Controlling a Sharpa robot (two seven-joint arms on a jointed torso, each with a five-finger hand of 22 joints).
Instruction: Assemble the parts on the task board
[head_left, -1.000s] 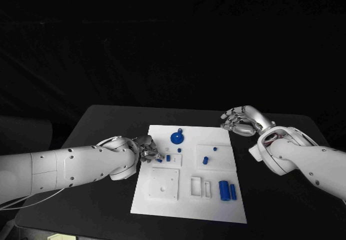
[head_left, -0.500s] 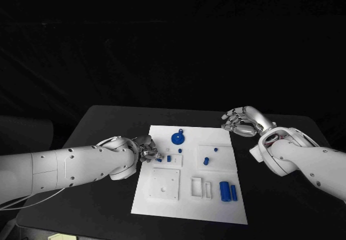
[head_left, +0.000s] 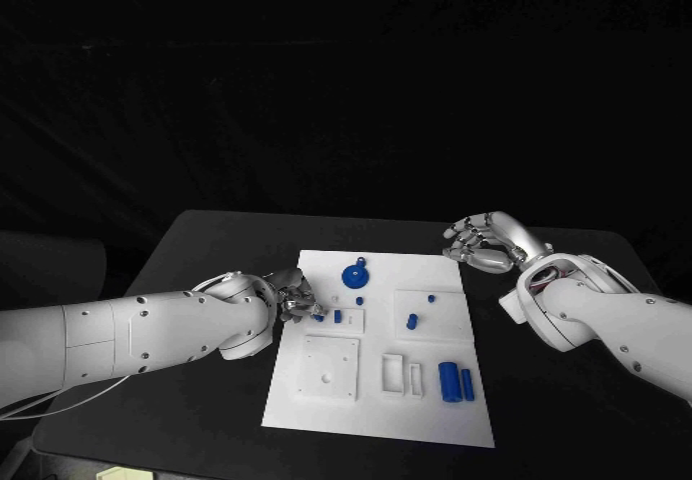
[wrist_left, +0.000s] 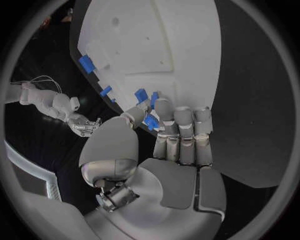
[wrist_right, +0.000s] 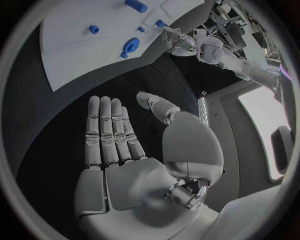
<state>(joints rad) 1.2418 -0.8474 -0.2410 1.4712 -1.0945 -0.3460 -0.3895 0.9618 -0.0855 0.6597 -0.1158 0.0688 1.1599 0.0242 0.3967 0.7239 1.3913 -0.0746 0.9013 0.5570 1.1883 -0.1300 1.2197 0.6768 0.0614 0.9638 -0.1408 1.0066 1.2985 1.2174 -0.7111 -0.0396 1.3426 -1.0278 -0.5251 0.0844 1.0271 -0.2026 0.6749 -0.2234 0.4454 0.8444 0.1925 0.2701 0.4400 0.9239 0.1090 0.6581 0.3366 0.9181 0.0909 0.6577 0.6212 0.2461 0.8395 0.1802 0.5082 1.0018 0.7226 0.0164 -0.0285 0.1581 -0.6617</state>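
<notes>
- left hand (head_left: 293, 300) sits at the left edge of the task board (head_left: 433, 420), fingers curled onto a small blue part (wrist_left: 150, 121) that it's pinching right at the board's rim
- right hand (head_left: 488, 241) hangs over the black table (head_left: 216, 240) just off the board's far right corner, holding nothing, fingers straight and loosely spread in the wrist view
- on the board: a round blue part (head_left: 355, 274) near the far end, a small blue peg (head_left: 411, 321) mid-board, and two blue cylinders (head_left: 454, 381) side by side near the right edge, closer to the robot
</notes>
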